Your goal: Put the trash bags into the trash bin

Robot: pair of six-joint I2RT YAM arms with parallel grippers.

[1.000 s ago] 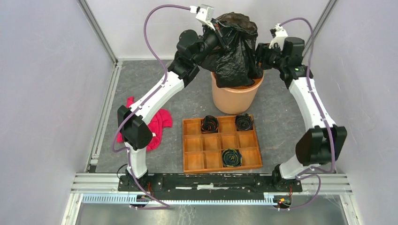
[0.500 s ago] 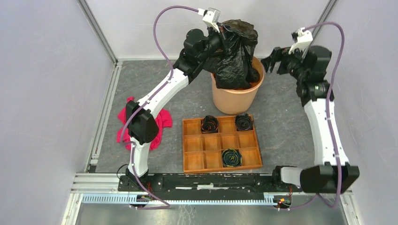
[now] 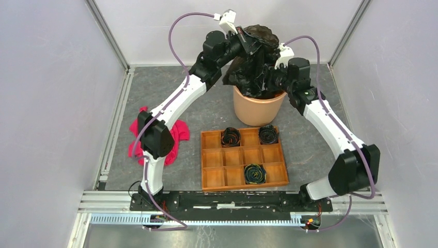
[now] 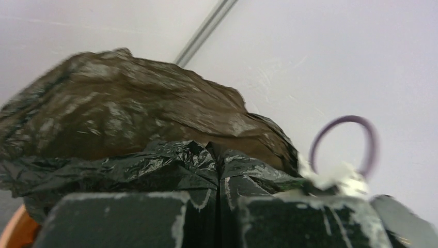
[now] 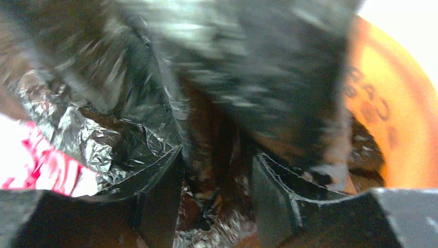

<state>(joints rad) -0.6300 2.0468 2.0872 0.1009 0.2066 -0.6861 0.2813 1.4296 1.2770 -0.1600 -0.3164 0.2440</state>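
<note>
While the left gripper [image 4: 219,204] is pinching the trash bag [image 3: 254,62] above the trash bin [image 3: 256,111], the right gripper [image 5: 217,186] is straddling its film — jaws standing apart

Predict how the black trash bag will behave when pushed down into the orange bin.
Probably floppy: the trash bag drapes crumpled from the left gripper. Likely light and springy, billowing above the bin. Glossy film may slip.
</note>
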